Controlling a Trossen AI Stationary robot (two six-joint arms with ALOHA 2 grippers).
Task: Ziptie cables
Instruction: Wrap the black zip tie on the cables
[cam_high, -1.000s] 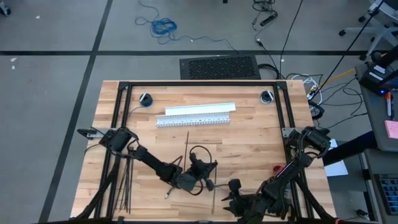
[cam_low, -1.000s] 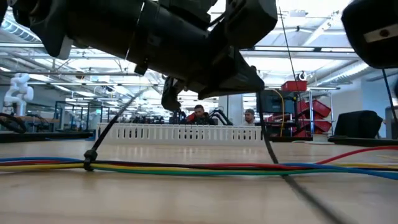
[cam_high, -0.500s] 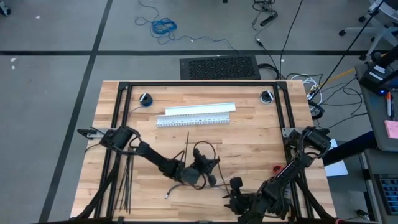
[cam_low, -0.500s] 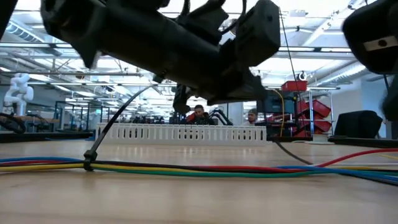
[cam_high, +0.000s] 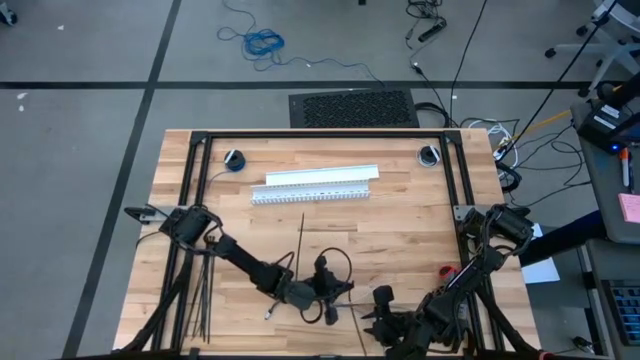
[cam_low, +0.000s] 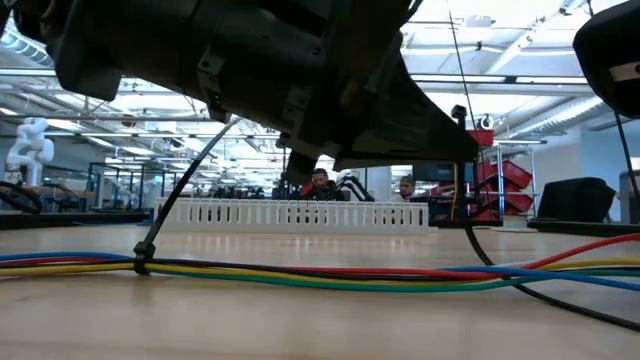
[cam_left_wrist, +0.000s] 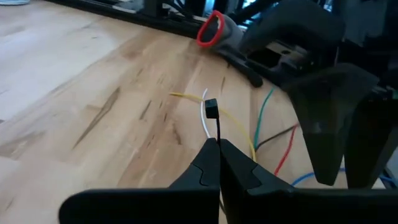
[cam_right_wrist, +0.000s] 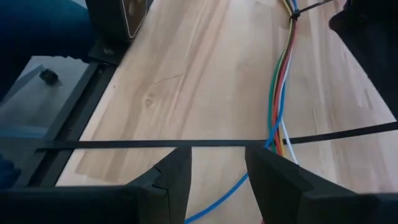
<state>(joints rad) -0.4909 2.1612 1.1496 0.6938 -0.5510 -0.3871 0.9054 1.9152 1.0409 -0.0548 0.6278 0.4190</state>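
Lower centre of the overhead view: left gripper (cam_left_wrist: 217, 163), fingers pressed together, pinches a ziptie (cam_left_wrist: 217, 127) by its head; right gripper (cam_right_wrist: 217, 163) is part open, the same ziptie's tail running across in front of its fingertips; coloured cables (cam_low: 320, 272) lie along the table (cam_high: 400, 215), one tie already around them.

white channel (cam_high: 315, 184) blocks far side
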